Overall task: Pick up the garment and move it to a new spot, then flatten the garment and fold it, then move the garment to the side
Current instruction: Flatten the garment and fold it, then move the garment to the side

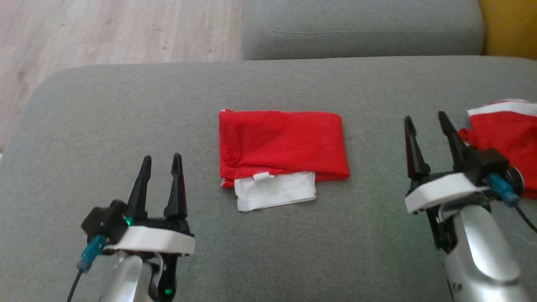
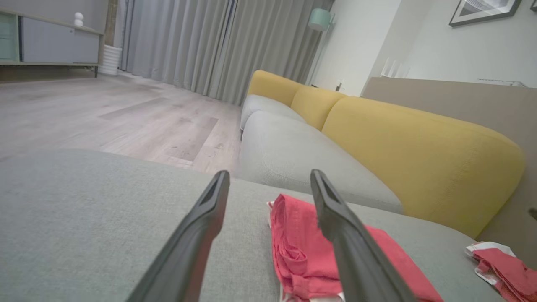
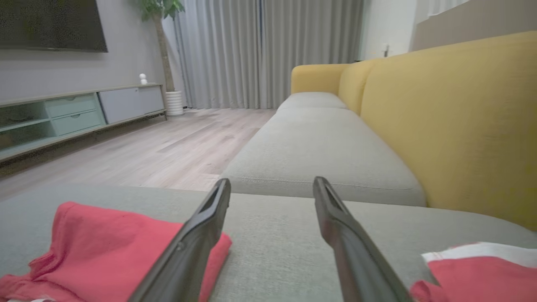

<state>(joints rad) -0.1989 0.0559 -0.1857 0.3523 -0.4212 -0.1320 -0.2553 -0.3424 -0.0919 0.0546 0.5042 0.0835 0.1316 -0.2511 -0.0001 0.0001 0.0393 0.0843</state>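
Note:
A red garment [image 1: 283, 142] with a white band lies folded into a rectangle at the middle of the grey sofa cushion [image 1: 126, 109]. In the left wrist view the garment [image 2: 302, 247] lies behind my right finger; in the right wrist view the garment [image 3: 113, 247] lies at the lower left. My left gripper [image 1: 161, 163] hovers open to the garment's lower left, apart from it, holding nothing. My right gripper [image 1: 426, 119] stands open to the right of the garment, also empty.
A second red and white garment [image 1: 503, 142] lies crumpled at the cushion's right edge, close behind my right gripper. Another grey cushion [image 1: 361, 29] adjoins at the back, with a yellow backrest [image 3: 453, 121] on the right. Wooden floor [image 1: 105, 33] lies to the left.

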